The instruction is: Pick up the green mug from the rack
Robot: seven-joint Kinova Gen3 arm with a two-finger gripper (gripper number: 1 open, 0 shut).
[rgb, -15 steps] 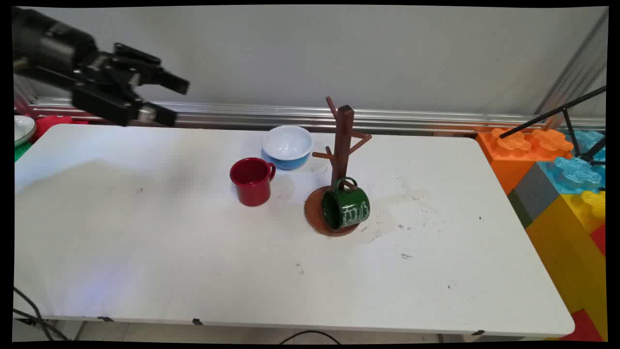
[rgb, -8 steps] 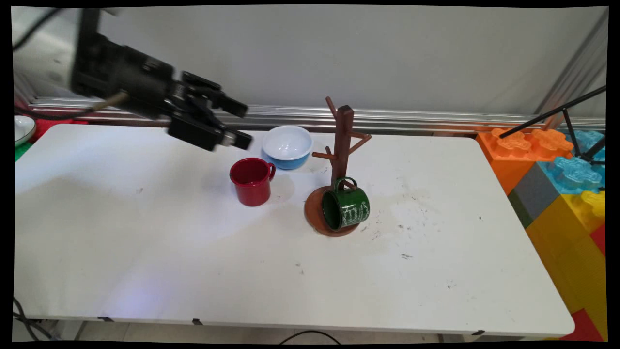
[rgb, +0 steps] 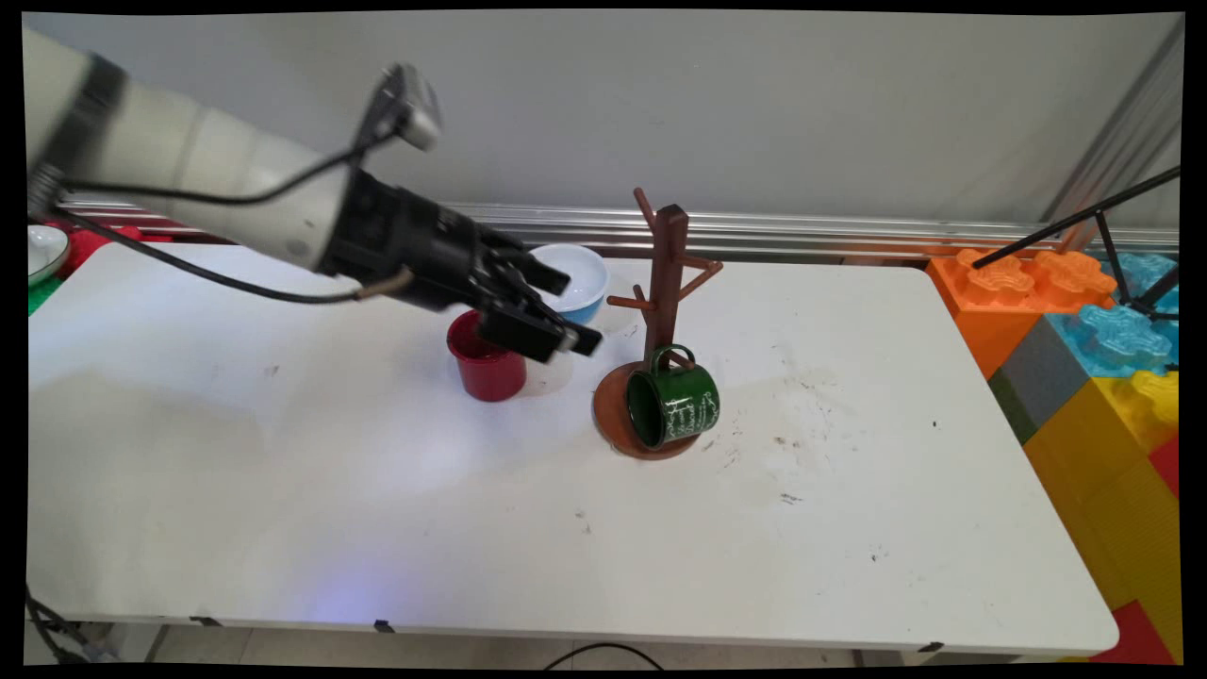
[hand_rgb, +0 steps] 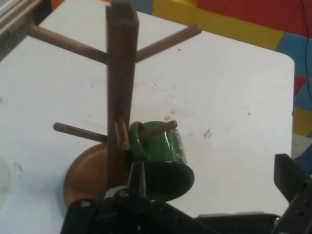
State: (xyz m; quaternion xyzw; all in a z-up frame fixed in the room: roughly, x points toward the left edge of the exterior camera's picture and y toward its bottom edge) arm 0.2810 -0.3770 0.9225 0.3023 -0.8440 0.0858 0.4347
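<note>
My gripper [rgb: 573, 311] hangs open and empty above the table, just left of a brown wooden mug tree [rgb: 668, 273]. A green mug [rgb: 674, 407] hangs by its handle from a low peg of the tree, over the round base. In the hand view the mug tree [hand_rgb: 121, 73] stands straight ahead with the green mug [hand_rgb: 158, 146] on its peg. A red mug [rgb: 486, 372] stands upright below the gripper, its rim partly hidden by it. Behind the fingers a white bowl with a blue outside [rgb: 586, 283] is half covered.
Large coloured toy blocks [rgb: 1084, 358] stack up past the table's right edge, with a black tripod leg [rgb: 1075, 222] above them. A white dish [rgb: 42, 250] sits at the far left edge. A metal rail [rgb: 849, 231] runs along the back.
The arm has swung from the upper left down and to the right, passing over the red mug toward the mug tree. The mugs, bowl and tree have stayed put.
</note>
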